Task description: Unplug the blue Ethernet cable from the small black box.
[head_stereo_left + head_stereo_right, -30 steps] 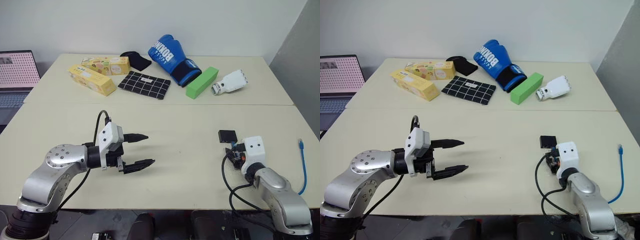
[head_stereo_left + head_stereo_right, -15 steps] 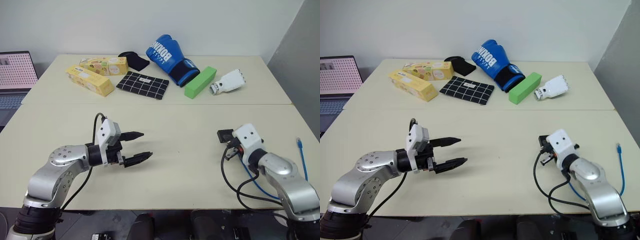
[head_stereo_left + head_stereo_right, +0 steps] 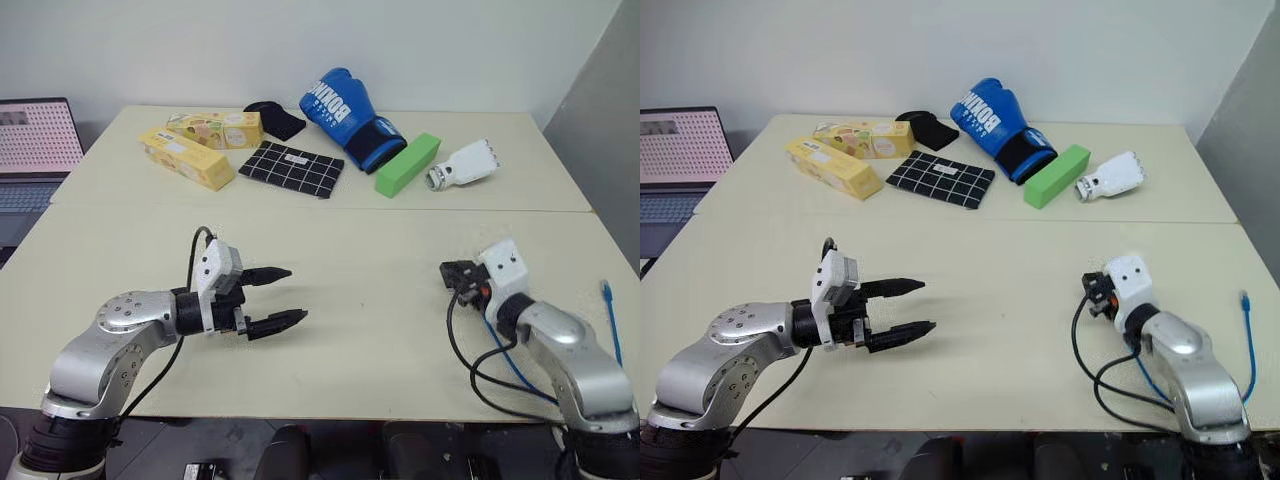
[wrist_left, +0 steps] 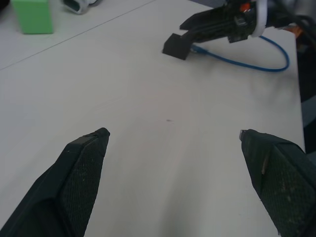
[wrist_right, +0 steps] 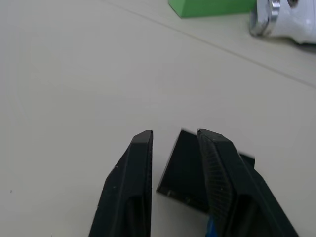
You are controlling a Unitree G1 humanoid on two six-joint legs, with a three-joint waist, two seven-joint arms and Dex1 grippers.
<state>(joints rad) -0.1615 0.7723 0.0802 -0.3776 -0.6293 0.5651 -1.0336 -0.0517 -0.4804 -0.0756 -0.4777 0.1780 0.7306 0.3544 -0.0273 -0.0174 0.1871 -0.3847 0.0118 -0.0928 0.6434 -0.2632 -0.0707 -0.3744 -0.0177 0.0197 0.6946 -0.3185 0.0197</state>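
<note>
From the head views: the left gripper [image 3: 290, 296] hanging above the bare middle of the table [image 3: 360, 230], well apart from everything. On the right side, the right gripper [image 3: 462, 276] down at the small black box [image 3: 455, 270], well back from the front edge. One loose end of the blue Ethernet cable [image 3: 610, 320], with its plug, lying by the right edge of the table.

From the left wrist view, something more: the other end of the cable running right up to the side of the box, then looping away over the table. Cannot tell if plugged in or just touching.

From the right wrist view: the box sitting flat on the table, just past the two black fingertips [image 5: 143, 140], with a bit of blue low down beside it.

Left gripper spread wide, holding nothing. Right gripper partly apart, a strip of table peeking between one finger and the box, so not squeezing it. Cannot tell if a tip is touching it.

At the far end: a blue boxing glove [image 3: 350, 120] with white letters, looking like "BOXING". Next to it a green block [image 3: 407, 164], a black checked cloth [image 3: 292, 168] and two yellow boxes [image 3: 185, 158], print too small to read.
</note>
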